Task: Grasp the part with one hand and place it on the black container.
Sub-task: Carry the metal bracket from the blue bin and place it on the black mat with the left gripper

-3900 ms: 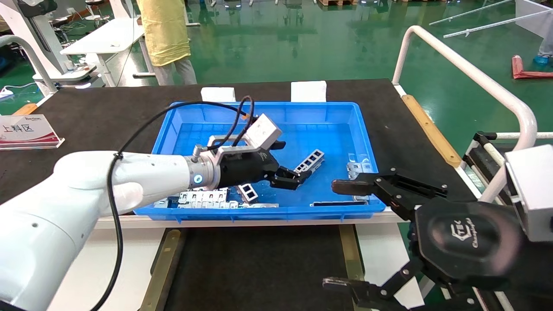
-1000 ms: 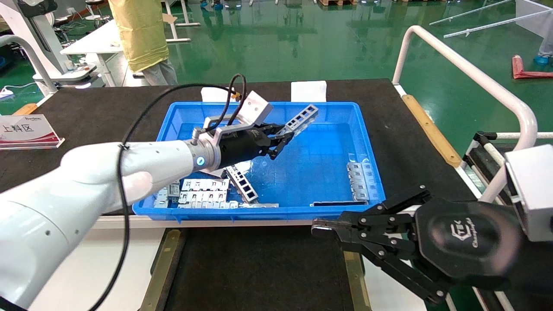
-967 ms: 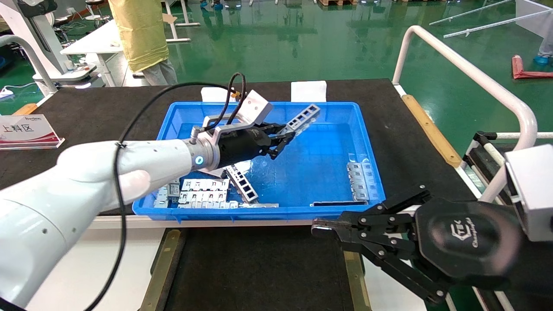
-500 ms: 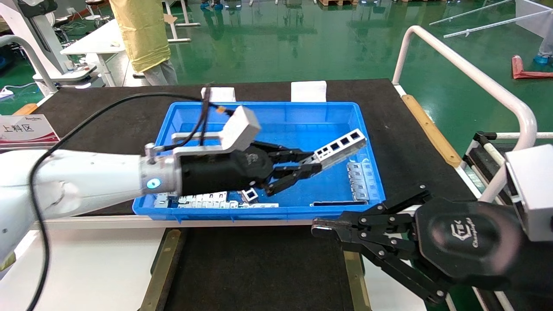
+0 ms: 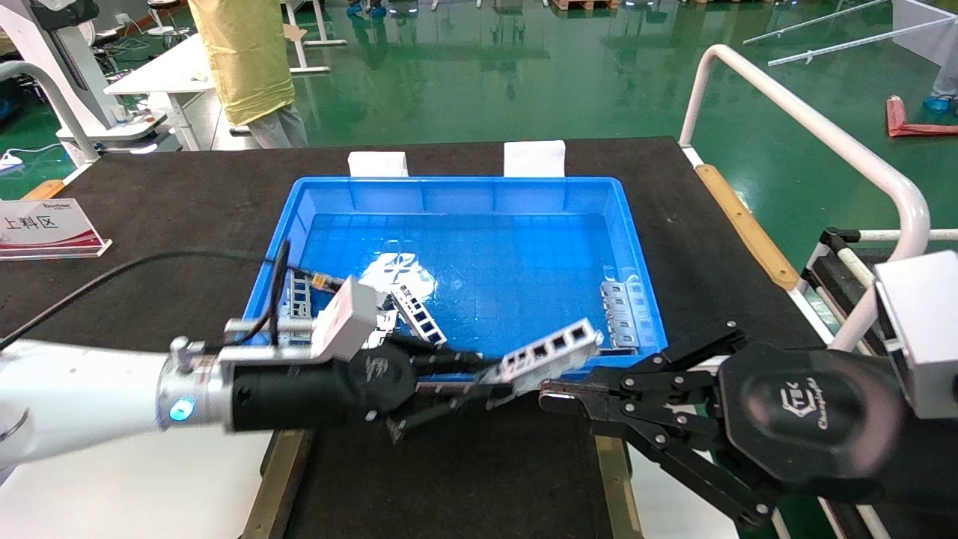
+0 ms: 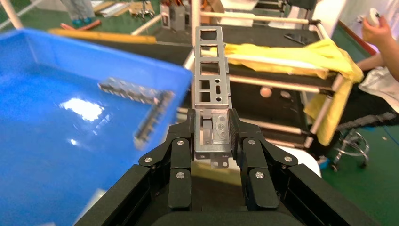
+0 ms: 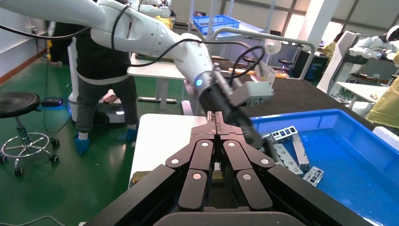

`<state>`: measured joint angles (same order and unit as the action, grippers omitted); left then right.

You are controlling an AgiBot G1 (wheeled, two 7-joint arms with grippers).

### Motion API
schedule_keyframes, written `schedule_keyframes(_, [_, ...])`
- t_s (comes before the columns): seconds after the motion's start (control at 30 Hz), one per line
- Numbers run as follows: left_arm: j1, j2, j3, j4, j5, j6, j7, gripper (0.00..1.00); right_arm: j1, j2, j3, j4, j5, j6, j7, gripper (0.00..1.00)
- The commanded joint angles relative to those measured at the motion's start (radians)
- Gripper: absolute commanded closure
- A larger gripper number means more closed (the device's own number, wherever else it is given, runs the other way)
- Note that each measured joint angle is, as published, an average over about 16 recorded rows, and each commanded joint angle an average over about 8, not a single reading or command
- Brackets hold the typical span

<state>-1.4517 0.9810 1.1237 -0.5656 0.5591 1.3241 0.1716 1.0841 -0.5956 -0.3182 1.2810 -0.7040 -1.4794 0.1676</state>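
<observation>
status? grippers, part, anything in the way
Left gripper jaws shut on the part, carried over the blue bin's near rim toward the black container. Right gripper shut, empty, well above the part's tip: no clash.

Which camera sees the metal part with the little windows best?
The left wrist view: the part fills the middle, held by the left gripper, its cutouts clear. The head view shows it small and tilted. The right wrist view doesn't clearly show it.
</observation>
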Motion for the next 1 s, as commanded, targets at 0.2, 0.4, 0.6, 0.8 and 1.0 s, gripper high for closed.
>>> schedule_keyframes(0.2, [0.118, -0.105, 0.012, -0.200, -0.012, -0.067, -0.043, 1.00, 0.000, 0.000, 0.000, 0.000, 0.000, 0.000, 0.000, 1.00])
schedule_keyframes(0.4, [0.237, -0.174, 0.026, -0.375, -0.027, -0.215, -0.092, 1.00, 0.000, 0.000, 0.000, 0.000, 0.000, 0.000, 0.000, 1.00])
schedule_keyframes(0.6, [0.346, -0.204, 0.034, -0.472, -0.047, -0.377, -0.119, 1.00, 0.000, 0.000, -0.001, 0.000, 0.000, 0.000, 0.000, 1.00])
schedule_keyframes(0.8, [0.431, -0.199, 0.039, -0.506, -0.069, -0.516, -0.135, 1.00, 0.000, 0.000, -0.001, 0.000, 0.001, 0.000, 0.000, 1.00])
schedule_keyframes(1.0, [0.490, -0.174, 0.036, -0.507, -0.087, -0.640, -0.142, 1.00, 0.000, 0.000, -0.001, 0.000, 0.001, 0.000, -0.001, 1.00])
